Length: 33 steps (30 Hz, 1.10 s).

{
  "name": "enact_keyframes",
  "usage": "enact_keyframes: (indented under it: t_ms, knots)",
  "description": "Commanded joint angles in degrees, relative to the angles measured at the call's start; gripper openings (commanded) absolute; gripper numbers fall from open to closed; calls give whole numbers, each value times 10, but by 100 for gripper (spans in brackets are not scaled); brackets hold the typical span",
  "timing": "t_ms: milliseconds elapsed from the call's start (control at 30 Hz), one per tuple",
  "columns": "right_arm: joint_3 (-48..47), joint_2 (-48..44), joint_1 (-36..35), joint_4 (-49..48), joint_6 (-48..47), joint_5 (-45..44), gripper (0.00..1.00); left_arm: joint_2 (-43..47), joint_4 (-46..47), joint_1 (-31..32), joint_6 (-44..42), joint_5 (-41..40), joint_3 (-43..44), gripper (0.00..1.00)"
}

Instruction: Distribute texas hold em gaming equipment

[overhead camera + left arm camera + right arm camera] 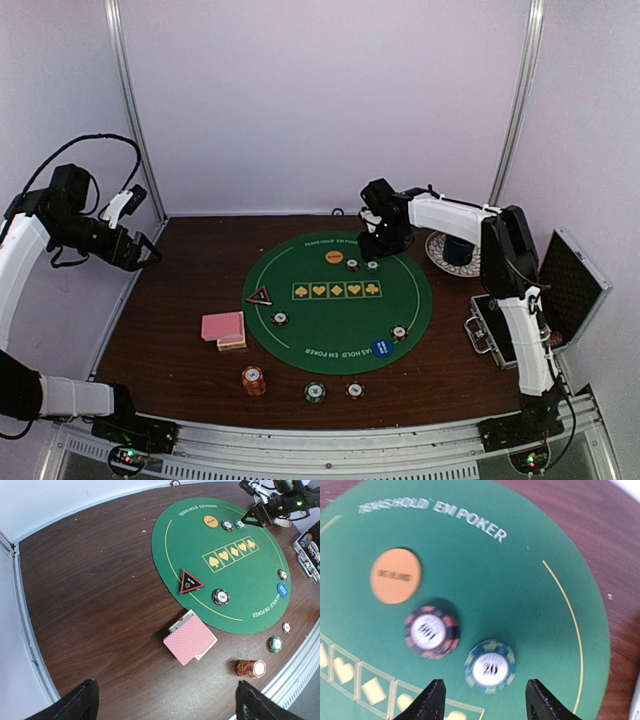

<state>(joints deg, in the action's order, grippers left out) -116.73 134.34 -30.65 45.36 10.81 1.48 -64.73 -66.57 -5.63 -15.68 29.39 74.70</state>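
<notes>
Closest to the arm bases, near the front edge of the brown surface (pixel 170 300), there's a stack of orange-red chips (pixel 253 380). A green chip (pixel 315 392) and a small dark chip (pixel 355 390) sit off to its right. A bit further in, just left of the green felt mat (pixel 330 330), sits the pink-backed card deck (pixel 223 328) with a card poking out underneath. On the mat's near side is the blue button (pixel 380 347), with a lone chip (pixel 399 333) right beside it. Over at the right edge is the open silver case (pixel 520 310).

Mid-mat on the left you get the triangle marker (pixel 259 296) and a 100 chip (pixel 281 319) near it. On the far side, the orange button (pixel 396 576), a red-black chip (pixel 431 631) and a teal 20 chip (pixel 490 666) are lined up. The right gripper (pixel 485 682) hovers over that teal one. Its jaws are spread and the chip lies flat below the tips, touching neither. The left gripper (pixel 166 682) is up off to the left, jaws wide apart and holding nothing. Back right is the blue mug (pixel 458 250) on its plate.
</notes>
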Motion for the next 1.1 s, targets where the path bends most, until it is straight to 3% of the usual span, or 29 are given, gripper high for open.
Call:
enact_keyframes:
  t_ms: [0,267,600,1067]
  knots:
    - [41,-112,-39,-12,-6,-12,58,0,0,-1,4,7,12,98]
    - [166,-222,-180,-21,-19,-61,67,0,0,-1,0,5,9,98]
    - [221,-224,-347,-6,15,-50,77,15,1,-1,-7,1,-10,97]
    - [237,-156,-417,-28,38,-17,77,34,1,-1,-19,1,-21,98]
